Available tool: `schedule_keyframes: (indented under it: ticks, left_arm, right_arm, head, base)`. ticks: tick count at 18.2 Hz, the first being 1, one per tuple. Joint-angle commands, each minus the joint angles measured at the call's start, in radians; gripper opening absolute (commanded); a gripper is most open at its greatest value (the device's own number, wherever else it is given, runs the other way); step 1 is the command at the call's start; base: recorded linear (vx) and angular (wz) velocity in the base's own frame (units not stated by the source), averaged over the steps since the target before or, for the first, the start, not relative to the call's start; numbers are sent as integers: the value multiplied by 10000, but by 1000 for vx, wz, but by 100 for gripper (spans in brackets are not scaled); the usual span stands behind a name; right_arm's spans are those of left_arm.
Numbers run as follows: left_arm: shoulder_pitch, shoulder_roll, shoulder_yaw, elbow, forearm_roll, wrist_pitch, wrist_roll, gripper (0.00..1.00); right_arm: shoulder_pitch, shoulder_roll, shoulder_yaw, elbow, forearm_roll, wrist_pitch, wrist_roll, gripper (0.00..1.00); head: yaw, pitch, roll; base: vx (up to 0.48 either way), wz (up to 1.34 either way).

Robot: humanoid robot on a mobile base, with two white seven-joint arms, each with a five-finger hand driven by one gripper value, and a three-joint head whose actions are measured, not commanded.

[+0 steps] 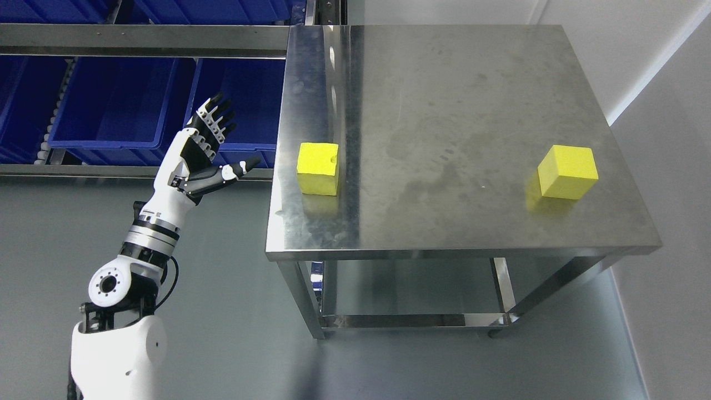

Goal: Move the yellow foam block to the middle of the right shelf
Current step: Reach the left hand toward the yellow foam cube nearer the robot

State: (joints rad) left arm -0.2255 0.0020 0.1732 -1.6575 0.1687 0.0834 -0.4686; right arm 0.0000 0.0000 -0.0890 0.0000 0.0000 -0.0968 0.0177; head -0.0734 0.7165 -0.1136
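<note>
Two yellow foam blocks rest on the steel table [444, 111]. One yellow block [318, 168] sits near the table's left edge, the other yellow block [567, 171] near its right edge. My left hand [218, 143] is raised in the air to the left of the table, fingers spread and empty, thumb pointing toward the left block. A gap separates the hand from the table edge. The right arm does not show.
Blue bins [119, 103] sit on a metal rack [139, 40] at the upper left, behind my left hand. Grey floor lies below. A white wall [661, 111] runs close along the table's right side. The table has a lower rail [411, 320].
</note>
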Motion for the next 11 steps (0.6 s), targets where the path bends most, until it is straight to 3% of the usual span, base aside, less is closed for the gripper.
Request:
schedule_keyframes:
  ticks: [1,6,11]
  left_arm:
    - [0,155,-229,-38,0,-6,-54,100]
    - [-16,209,-214,-53,0,-465,-497,100]
    - [-290,776,-549,115,-137,-558,-2215,100]
  right_arm:
    - [-15,-175,0,-174,0,2,7,100]
    - [-15,-175,0,-174,0,2,7,100]
    - [-15,-175,0,-174,0,2,7,100]
  head:
    - [0,0,0]
    - [0,0,0]
    - [0,0,0]
  base:
    - [53,6]
    - [50,15]
    - [17,8]
